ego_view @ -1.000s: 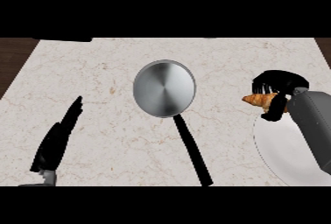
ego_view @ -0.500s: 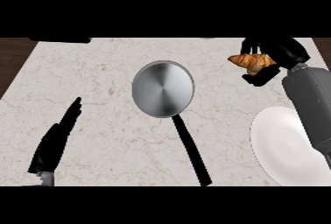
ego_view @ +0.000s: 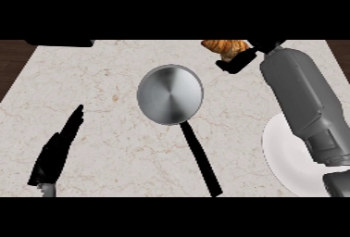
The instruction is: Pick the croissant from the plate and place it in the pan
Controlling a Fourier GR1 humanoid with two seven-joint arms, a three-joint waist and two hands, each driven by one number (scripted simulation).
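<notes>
Lifted off the plate [ego_view: 287, 152] since a second ago, the croissant [ego_view: 226, 46] is held clamped in the right hand's [ego_view: 239, 60] fingers, beyond the pan [ego_view: 170, 94]; lowering remains.

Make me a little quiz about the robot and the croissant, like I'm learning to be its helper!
1. True or false: the croissant is lying in the pan.
2. Which hand holds the croissant: A) the left hand, B) the right hand, C) neither?
3. Fill in: the white plate at the right edge, under the right forearm, has ___ showing on it.

Key
1. False. It is up near the counter's far edge, to the right of the pan and apart from it.
2. B. The right hand pinches it; the left hand rests open at the lower left.
3. Nothing; part of the plate is hidden by the forearm.
</notes>
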